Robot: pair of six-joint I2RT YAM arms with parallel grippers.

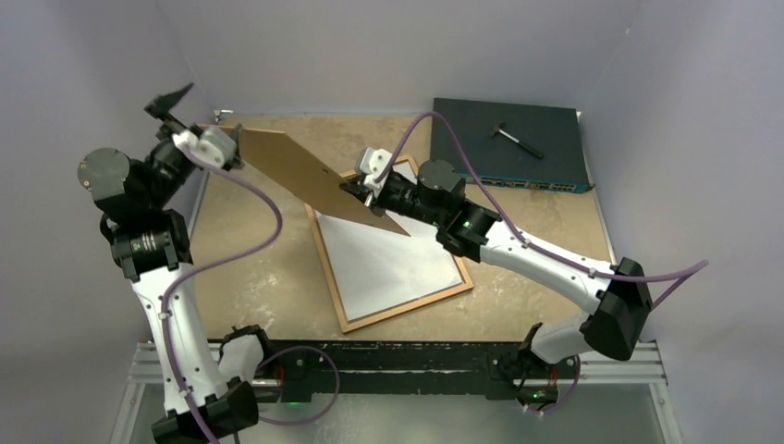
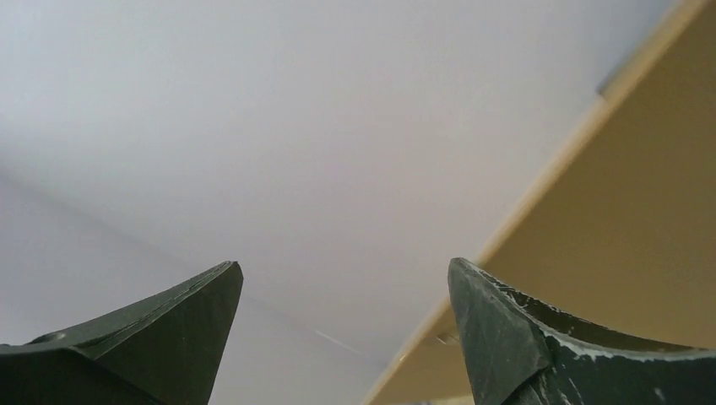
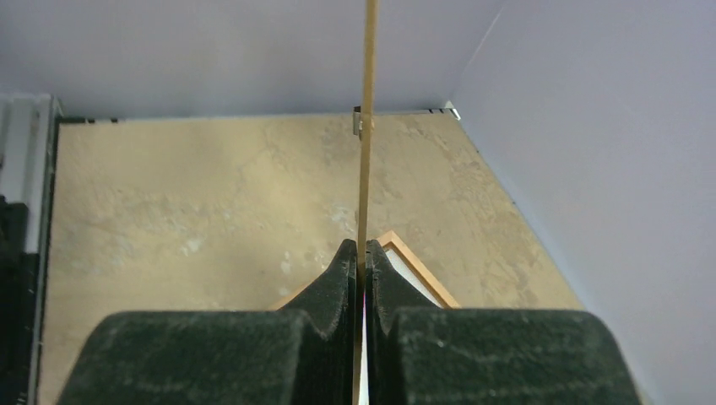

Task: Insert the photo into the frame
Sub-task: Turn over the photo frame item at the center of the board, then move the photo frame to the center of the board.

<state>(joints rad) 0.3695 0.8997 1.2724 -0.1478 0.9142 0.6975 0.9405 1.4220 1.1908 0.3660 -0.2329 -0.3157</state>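
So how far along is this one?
Done: the photo lies white side up inside the frame. In hand: the right end effector pinches the backing board, tilted above them; the left end effector is open beside it. Left, probably: lay the board over the photo.

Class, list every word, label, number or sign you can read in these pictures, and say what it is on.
No text can be read anywhere.
The dark box: markings along its front edge, too small to read.
The brown board, the photo lying white side up, and the frame: no print shows.
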